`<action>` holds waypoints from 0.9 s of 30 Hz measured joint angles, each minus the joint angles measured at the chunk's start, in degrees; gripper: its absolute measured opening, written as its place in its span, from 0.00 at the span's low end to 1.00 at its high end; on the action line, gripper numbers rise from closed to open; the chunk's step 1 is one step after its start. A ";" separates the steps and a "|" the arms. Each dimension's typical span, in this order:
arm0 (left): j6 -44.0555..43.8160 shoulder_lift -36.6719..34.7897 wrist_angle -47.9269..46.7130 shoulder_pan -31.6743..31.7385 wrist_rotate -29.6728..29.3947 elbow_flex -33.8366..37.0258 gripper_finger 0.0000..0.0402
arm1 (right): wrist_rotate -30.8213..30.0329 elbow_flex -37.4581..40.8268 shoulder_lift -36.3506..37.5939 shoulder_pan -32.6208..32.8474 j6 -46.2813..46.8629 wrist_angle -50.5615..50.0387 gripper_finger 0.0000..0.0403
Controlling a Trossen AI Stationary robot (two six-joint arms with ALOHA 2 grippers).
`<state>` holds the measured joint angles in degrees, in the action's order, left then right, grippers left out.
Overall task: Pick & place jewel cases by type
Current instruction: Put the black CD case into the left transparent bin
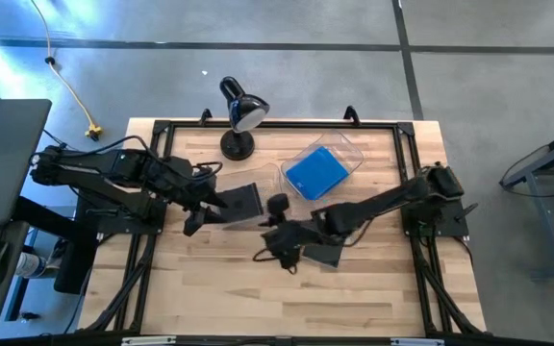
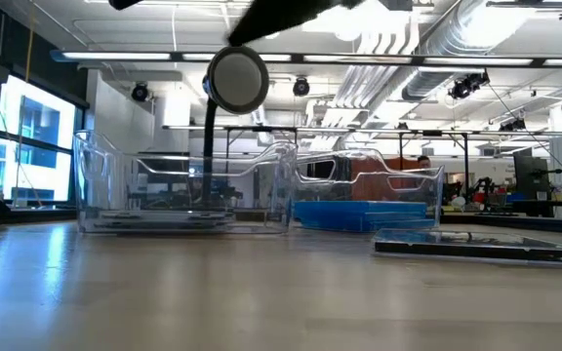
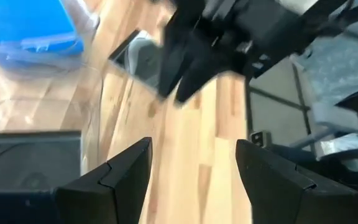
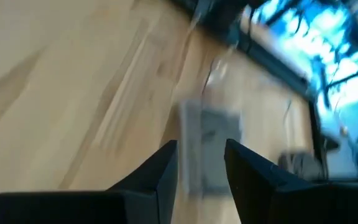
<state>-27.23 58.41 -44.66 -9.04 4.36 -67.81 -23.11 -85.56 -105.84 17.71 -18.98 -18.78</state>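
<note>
Your left hand (image 1: 192,223) is hanging released, fingers spread wide, just beside the clear bin (image 1: 243,200) that is holding dark cases (image 1: 244,201). Nothing is sitting between its fingers (image 3: 114,180), so that arm looks to be waiting or pulling clear after a drop.

Your right hand (image 1: 279,252) is hovering near the middle of the surface (image 1: 373,298), right by the last loose dark case (image 1: 323,254), which is lying flat on the wood. Its fingers are standing partly apart; whether they are gripping anything, you cannot tell, though the case looks to be resting on the surface.

The blue cases (image 1: 314,172) are already stacked in the other clear bin (image 1: 349,149), near the lamp (image 1: 239,115).

So you are on what looks like the final sorting step. Next you are needing to get hold of that dark case by an edge, lift it, and carry it over to the bin with the dark cases.
</note>
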 joint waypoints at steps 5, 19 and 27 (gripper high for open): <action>1.52 3.17 -3.06 -0.80 -0.61 0.04 0.57 | -5.94 0.00 2.64 5.50 8.95 -15.87 0.29; 1.06 13.85 -1.32 -12.85 -16.54 0.01 0.57 | -10.13 5.35 2.36 15.56 36.51 -31.58 0.29; 0.89 20.41 0.42 -14.23 -23.57 0.04 0.57 | -10.64 16.18 2.36 17.78 42.33 -30.91 0.29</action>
<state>-26.35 78.82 -44.24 -23.27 -19.21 -67.78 -33.75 -69.37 -103.48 35.49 23.35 -49.70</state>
